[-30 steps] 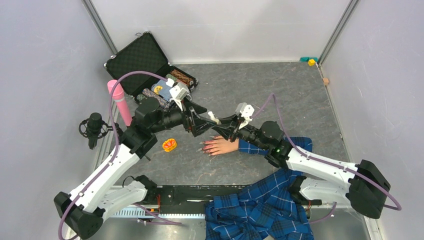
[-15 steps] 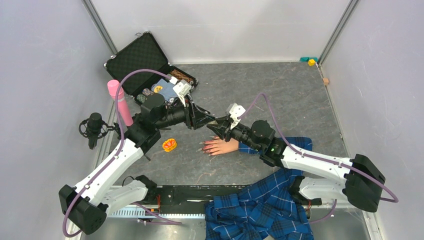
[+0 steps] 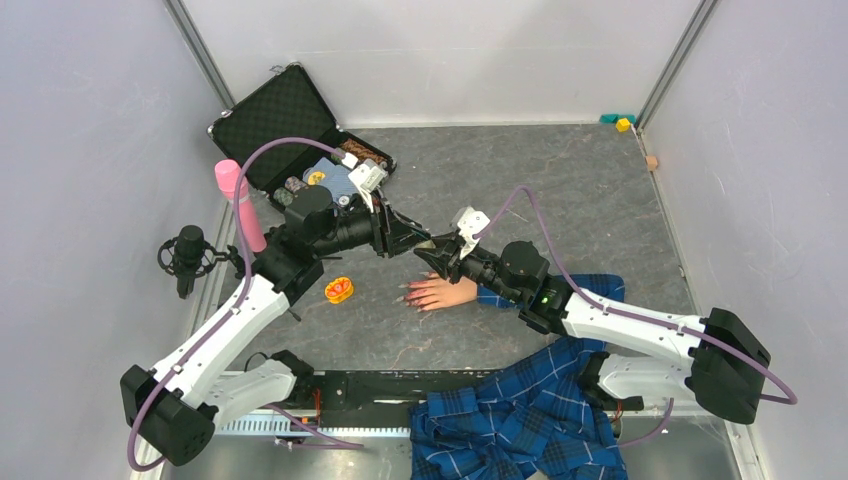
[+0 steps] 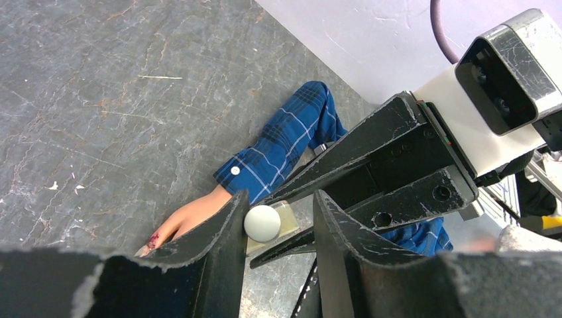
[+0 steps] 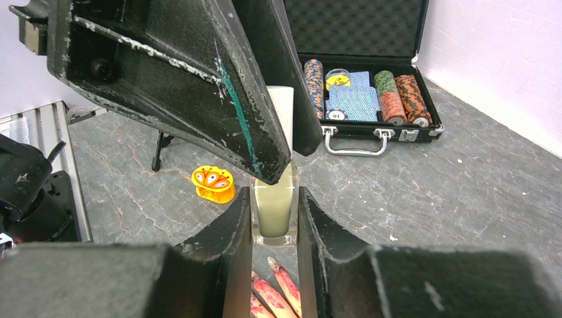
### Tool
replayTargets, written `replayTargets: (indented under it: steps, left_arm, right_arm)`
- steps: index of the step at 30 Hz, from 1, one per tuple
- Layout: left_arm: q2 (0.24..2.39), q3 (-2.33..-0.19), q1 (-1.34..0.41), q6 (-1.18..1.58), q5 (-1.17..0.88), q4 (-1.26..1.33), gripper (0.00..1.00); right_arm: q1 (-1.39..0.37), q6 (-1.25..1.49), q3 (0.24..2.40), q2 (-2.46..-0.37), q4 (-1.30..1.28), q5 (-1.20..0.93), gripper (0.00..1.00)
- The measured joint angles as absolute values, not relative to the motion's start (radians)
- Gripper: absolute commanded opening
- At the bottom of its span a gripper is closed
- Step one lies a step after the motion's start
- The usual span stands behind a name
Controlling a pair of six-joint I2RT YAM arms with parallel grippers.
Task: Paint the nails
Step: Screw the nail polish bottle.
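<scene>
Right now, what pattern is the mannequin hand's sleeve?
Blue plaid with thin white lines on the sleeve; clearest in the left wrist view.

You have a matt grey stone-look table (image 3: 560, 190), scuffed black plastic fingers (image 4: 219, 232), a clear glossy bottle (image 5: 273, 212) with a smooth white cap (image 4: 262, 222), and plaid cloth sleeve (image 4: 278, 149).

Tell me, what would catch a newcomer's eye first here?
Both grippers meet mid-table over the mannequin hand: the right gripper clamps a small clear bottle, and the left gripper straddles its white cap. Behind them at the table's far left lies an open black case of poker chips.
</scene>
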State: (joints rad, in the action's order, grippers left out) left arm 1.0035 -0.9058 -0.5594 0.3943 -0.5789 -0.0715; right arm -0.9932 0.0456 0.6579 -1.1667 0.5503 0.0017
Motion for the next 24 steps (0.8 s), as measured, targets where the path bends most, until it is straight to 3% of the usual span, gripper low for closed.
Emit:
replayTargets:
  steps: [8, 17, 24]
  left_arm:
    - [1.018, -0.906, -0.559, 0.394, -0.586, -0.073, 0.42]
    - [1.022, -0.906, -0.553, 0.393, -0.579, -0.073, 0.02]
    - [1.022, -0.912, -0.551, 0.393, -0.595, -0.073, 0.02]
  right_arm:
    - [-0.993, 0.046, 0.658, -1.167, 0.550, 0.005, 0.00]
    - [-0.995, 0.046, 0.658, -1.166, 0.555, 0.006, 0.00]
    - [-0.993, 0.075, 0.657, -1.164, 0.567, -0.004, 0.00]
